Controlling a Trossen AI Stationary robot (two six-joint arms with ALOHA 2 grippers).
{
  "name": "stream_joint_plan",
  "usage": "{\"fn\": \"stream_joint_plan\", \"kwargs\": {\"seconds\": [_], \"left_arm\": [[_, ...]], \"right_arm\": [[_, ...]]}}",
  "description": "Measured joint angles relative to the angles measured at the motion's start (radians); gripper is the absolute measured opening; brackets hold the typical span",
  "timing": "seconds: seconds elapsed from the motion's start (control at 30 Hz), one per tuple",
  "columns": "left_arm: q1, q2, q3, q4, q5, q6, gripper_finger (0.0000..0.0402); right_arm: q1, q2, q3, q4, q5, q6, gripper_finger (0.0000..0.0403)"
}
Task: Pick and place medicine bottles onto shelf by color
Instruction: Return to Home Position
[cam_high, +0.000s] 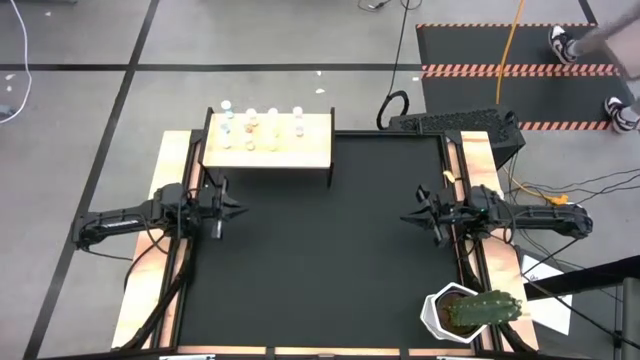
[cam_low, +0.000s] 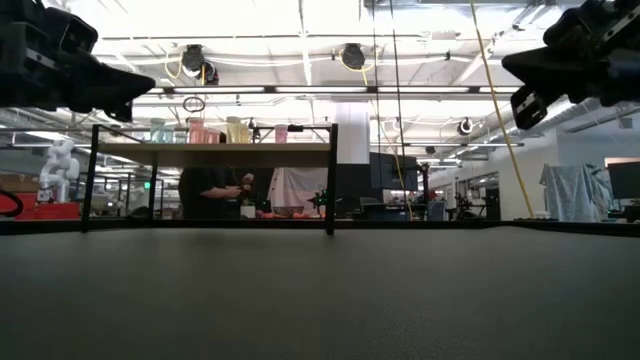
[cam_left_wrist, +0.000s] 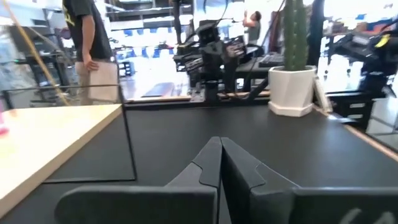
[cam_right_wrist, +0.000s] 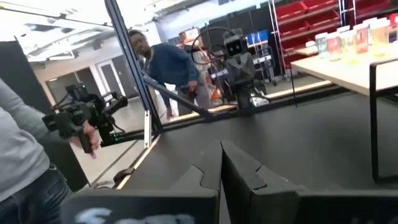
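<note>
Operator: Left gripper (cam_left_wrist: 221, 148) status, fingers first?

Technician: Both fingers (cam_left_wrist: 202, 171) are pressed together tip to tip, with nothing between them. The unit hangs above the table (cam_high: 330, 260) at its left edge, just beside the near left corner of the shelf (cam_high: 315, 150).

Operator: Right gripper (cam_right_wrist: 222, 148)?

Technician: Same condition: fingers closed on each other, empty. It hangs above the right edge of the table, tips pointing toward the table's centre, well apart from the left unit.

Operator: Location of the medicine bottles (cam_high: 260, 125)?

Technician: All visible bottles stand upright on the shelf, which sits at the far left corner of the table. They are grouped in rows on the far half of the board, starting at its left end. The low view shows blue, pink and tan bodies lined up along the top. Exact row order by colour cannot be confirmed from above.

Operator: Other items?

Technician: A white pot (cam_high: 438, 312) holding a green cactus (cam_high: 485, 308) stands at the near right corner of the table. In the room beyond the table, a person (cam_left_wrist: 84, 43) stands behind the shelf side.
</note>
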Motion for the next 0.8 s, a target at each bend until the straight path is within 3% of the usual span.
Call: {"fn": "stream_joint_plan", "kwargs": {"seconds": [0.27,0.8], "left_arm": [[0.0,0.003,0.0,0.007,-0.037,-0.017,0.0035],[0.0,0.003,0.0,0.008,-0.04,-0.013,0.0035]], "right_arm": [[0.0,0.0,-0.001,0.01,0.0,0.0,0.0],[0.0,0.0,-0.002,0.009,-0.001,0.0,0.0]]}}
